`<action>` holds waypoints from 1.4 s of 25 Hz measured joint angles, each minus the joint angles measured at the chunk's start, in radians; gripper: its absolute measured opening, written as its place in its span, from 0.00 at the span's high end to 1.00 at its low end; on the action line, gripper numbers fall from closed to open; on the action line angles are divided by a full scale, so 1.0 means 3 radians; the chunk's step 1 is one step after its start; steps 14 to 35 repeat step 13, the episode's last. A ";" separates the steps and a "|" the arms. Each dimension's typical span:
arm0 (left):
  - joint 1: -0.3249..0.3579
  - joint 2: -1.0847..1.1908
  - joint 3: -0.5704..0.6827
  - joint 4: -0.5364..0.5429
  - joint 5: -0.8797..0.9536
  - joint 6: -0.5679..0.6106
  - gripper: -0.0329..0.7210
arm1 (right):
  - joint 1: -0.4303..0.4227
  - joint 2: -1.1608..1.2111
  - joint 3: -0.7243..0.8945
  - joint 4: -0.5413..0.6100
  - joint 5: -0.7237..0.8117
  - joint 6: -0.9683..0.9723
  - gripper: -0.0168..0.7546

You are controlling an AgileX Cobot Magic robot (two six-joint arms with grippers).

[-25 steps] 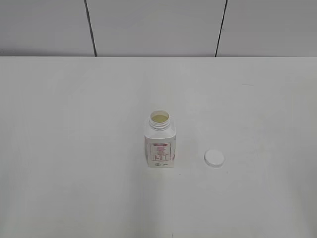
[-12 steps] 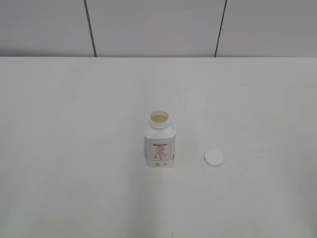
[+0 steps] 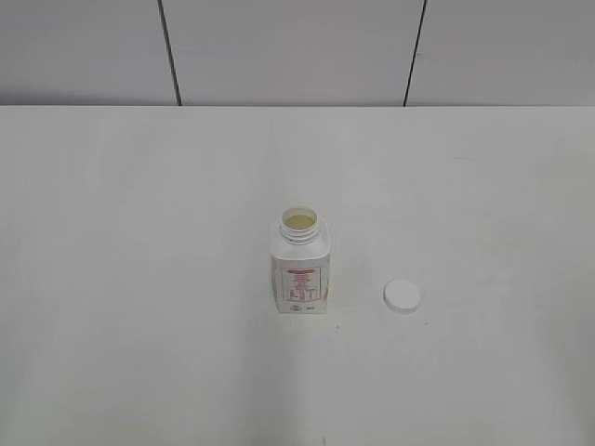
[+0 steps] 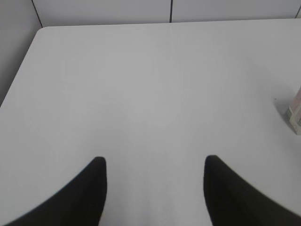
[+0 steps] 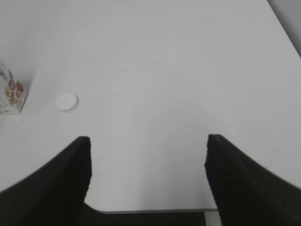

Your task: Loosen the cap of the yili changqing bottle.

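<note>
The yili changqing bottle (image 3: 299, 268) stands upright at the middle of the white table, its neck open with pale liquid showing inside. Its edge shows in the left wrist view (image 4: 295, 110) and in the right wrist view (image 5: 10, 94). The cap (image 3: 402, 296) lies flat on the table to the right of the bottle, apart from it; it also shows in the right wrist view (image 5: 66, 102). My left gripper (image 4: 154, 162) is open and empty, well left of the bottle. My right gripper (image 5: 147, 141) is open and empty over the table's front edge. Neither gripper shows in the exterior view.
The white table (image 3: 139, 232) ends at a grey panelled wall (image 3: 279, 46) at the back. The table's front edge (image 5: 150, 210) shows under my right gripper. The table's left corner (image 4: 40, 30) shows in the left wrist view.
</note>
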 joint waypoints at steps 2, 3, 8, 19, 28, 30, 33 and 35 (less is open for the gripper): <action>0.0000 0.0000 0.0000 0.0000 0.0000 0.0000 0.41 | 0.0000 0.0000 0.0000 0.0082 -0.0016 0.0059 0.21; 0.0000 0.0000 0.0000 0.0000 0.0000 0.0000 0.41 | 0.0000 0.0000 0.0000 0.0105 -0.0023 0.0073 0.21; 0.0000 0.0000 0.0000 0.0000 0.0000 0.0000 0.46 | 0.0000 0.0000 0.0000 0.0134 -0.0045 0.0092 0.22; 0.0000 0.0000 0.0000 0.0000 0.0000 0.0000 0.49 | 0.0000 0.0000 0.0000 0.0137 -0.0055 0.0092 0.22; 0.0000 0.0000 0.0000 0.0000 0.0000 0.0000 0.49 | 0.0000 0.0000 0.0000 0.0137 -0.0055 0.0092 0.22; 0.0000 0.0000 0.0000 0.0000 0.0000 0.0000 0.49 | 0.0000 0.0000 0.0000 0.0137 -0.0055 0.0092 0.22; 0.0000 0.0000 0.0000 0.0000 0.0000 0.0000 0.49 | 0.0000 0.0000 0.0000 0.0137 -0.0055 0.0092 0.22; 0.0000 0.0000 0.0000 0.0000 0.0000 0.0000 0.49 | 0.0000 0.0000 0.0000 0.0137 -0.0055 0.0092 0.22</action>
